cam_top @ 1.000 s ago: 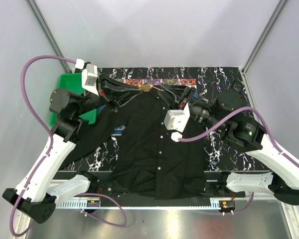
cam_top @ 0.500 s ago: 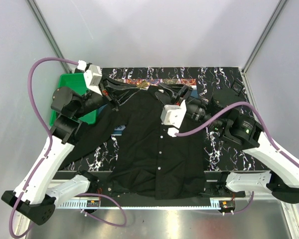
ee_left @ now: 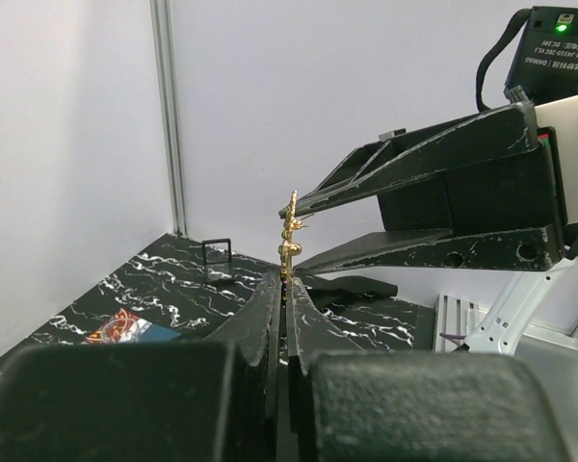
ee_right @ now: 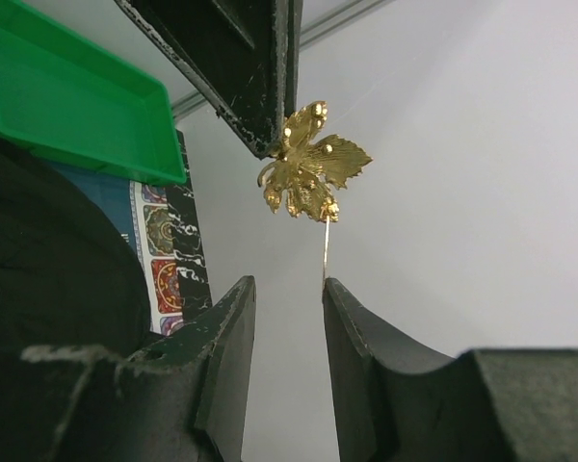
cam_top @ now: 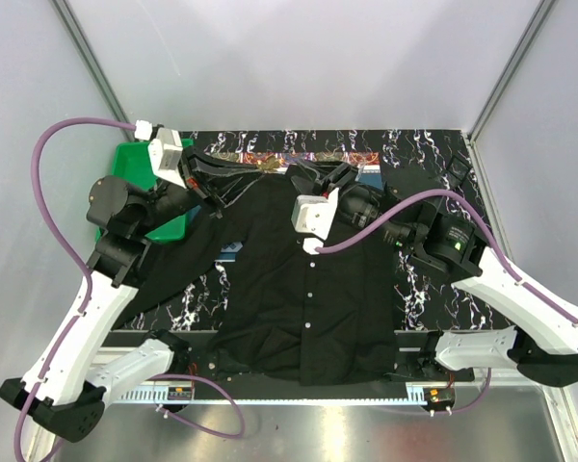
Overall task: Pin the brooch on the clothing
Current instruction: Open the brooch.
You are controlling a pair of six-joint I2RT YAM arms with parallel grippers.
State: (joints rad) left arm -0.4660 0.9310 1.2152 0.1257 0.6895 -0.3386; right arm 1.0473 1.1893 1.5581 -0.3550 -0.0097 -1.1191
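The brooch [ee_right: 313, 173], a small golden leaf with a thin pin shaft sticking out sideways toward my right gripper, is held up in the air. My left gripper [ee_left: 287, 281] is shut on it, and the brooch [ee_left: 289, 236] sticks up from the fingertips. My right gripper [ee_right: 289, 284] is open just to the right of the brooch, and the pin's tip sits at the inner edge of its right finger [ee_right: 352, 318]. In the top view the left gripper [cam_top: 262, 171] and the right gripper [cam_top: 313, 176] meet above the collar of the black shirt [cam_top: 299, 289], which lies flat on the table.
A green tray [cam_top: 135, 166] stands at the back left, under my left arm; it also shows in the right wrist view [ee_right: 67, 96]. A patterned placemat [cam_top: 270, 156] lies under the shirt's collar. Grey walls enclose the black marbled table [cam_top: 433, 154].
My right gripper has moved left and back toward the left gripper's tips. My left arm has drawn back slightly to the left, still holding the brooch.
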